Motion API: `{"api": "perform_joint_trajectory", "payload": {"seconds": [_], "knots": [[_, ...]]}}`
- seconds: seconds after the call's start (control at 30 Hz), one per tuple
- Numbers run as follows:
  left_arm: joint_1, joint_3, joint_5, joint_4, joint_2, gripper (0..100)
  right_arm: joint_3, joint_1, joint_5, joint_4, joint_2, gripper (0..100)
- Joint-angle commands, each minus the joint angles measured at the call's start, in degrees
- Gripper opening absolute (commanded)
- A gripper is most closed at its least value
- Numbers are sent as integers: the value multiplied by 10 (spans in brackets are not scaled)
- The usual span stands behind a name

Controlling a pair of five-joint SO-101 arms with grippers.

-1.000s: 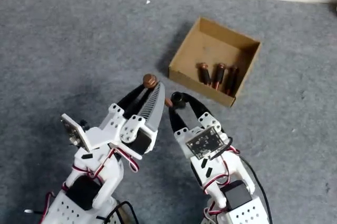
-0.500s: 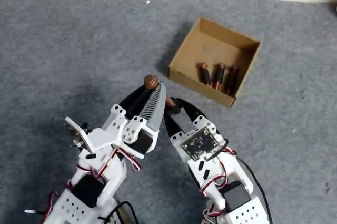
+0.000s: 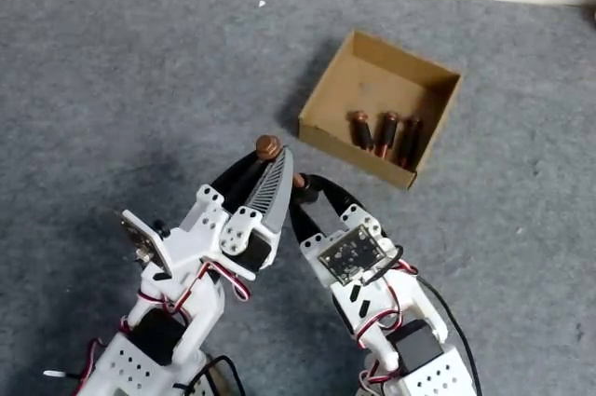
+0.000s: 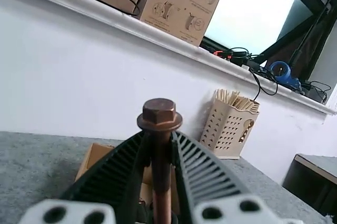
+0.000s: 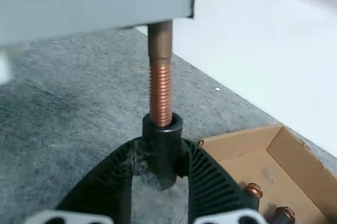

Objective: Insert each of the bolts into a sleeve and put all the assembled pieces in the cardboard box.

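The left pincer (image 3: 270,157) sits near the middle of the grey worktop (image 3: 112,88), a little toward the near edge. It is clenched on a copper bolt (image 4: 159,129). The bolt stands upright between the ribbed fingers (image 4: 118,174), with its hexagonal head above their tips and its shank running down between them.

Just beside it, on the side toward the right edge, the right pincer (image 3: 307,187) grasps a black sleeve (image 5: 163,142). The sleeve is held upright with its open mouth facing up. In the right wrist view the bolt's threaded end hangs straight down and has entered the mouth of the sleeve, while most of the thread is exposed above the rim. The two pincers are close together and their tips nearly touch.

The box (image 3: 354,147) rests on the worktop toward the far edge, right of the middle and near the pincers. Three assembled pieces (image 3: 386,133) lie side by side in it, against its near-right wall.
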Motion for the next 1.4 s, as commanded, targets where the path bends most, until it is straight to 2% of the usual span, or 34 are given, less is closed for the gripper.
{"api": "perform_joint_trajectory", "payload": {"seconds": [0.0,0.17,0.27,0.47,0.7,0.97,1.23,1.37], "knots": [[6,11,-4,-11,-7,6,65,-4,3,0,-15,5],[7,15,-4,-5,-7,6,65,-1,3,0,-15,5],[14,13,-5,42,-7,6,68,-1,14,0,-15,5],[35,14,-69,93,-11,9,67,-1,42,0,-15,5],[35,11,-68,113,-11,65,66,0,42,0,-15,5],[33,4,-67,131,-12,70,66,0,42,0,-14,5],[36,-33,-66,206,-12,72,66,0,42,0,-14,5],[37,-46,-62,244,-12,147,66,12,42,0,-14,5]]}}
